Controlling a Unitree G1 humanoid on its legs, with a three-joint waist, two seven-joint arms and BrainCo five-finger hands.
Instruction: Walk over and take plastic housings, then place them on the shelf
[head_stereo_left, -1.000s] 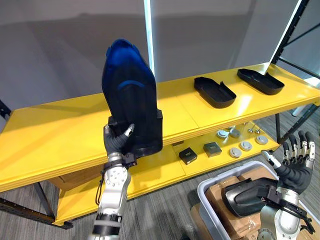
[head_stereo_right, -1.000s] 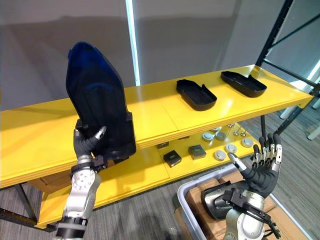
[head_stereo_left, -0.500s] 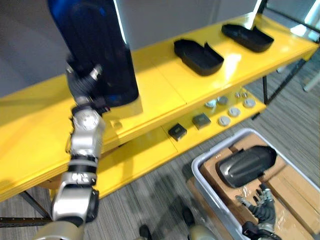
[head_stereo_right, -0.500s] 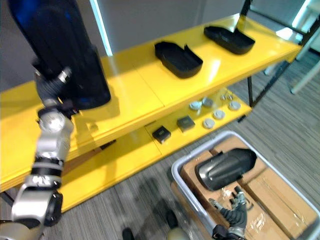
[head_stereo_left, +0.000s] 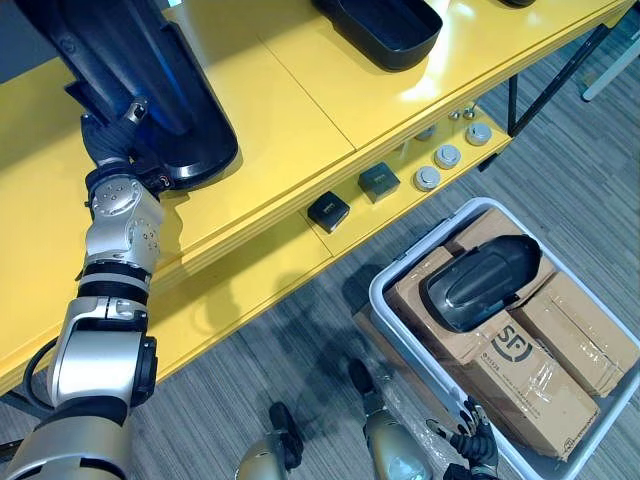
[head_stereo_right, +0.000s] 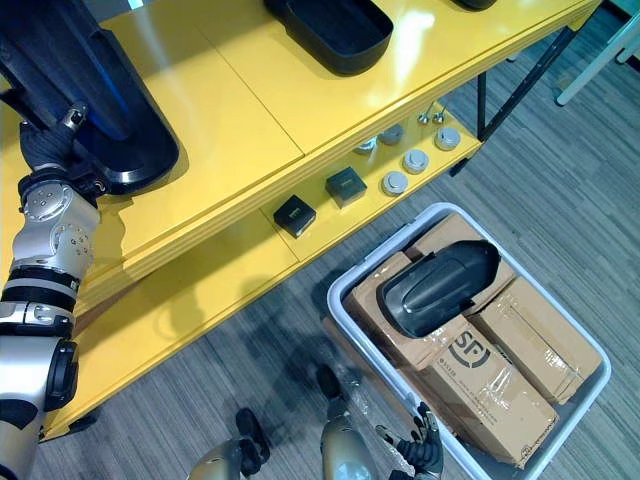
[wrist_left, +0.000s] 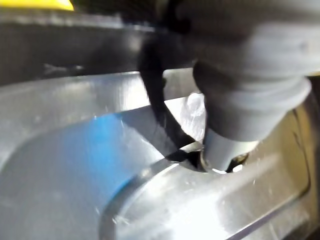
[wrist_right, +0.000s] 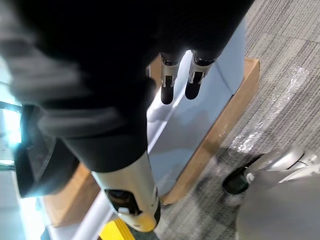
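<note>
While the left hand (head_stereo_left: 118, 140) grips the big dark housing (head_stereo_left: 140, 80) with its thumb and fingers curled on the wide end, that end sits low on the top board of the yellow shelf (head_stereo_left: 290, 110). Another black housing (head_stereo_left: 385, 25) lies further along the same board, well apart, and a grey housing (head_stereo_left: 485, 283) lies on brown boxes (head_stereo_left: 540, 350) inside the white bin (head_stereo_left: 376, 296) on the floor. Down by the near edge of the bin, the right hand (head_stereo_right: 425, 452) hangs with loose, straight fingers and holds nothing.
</note>
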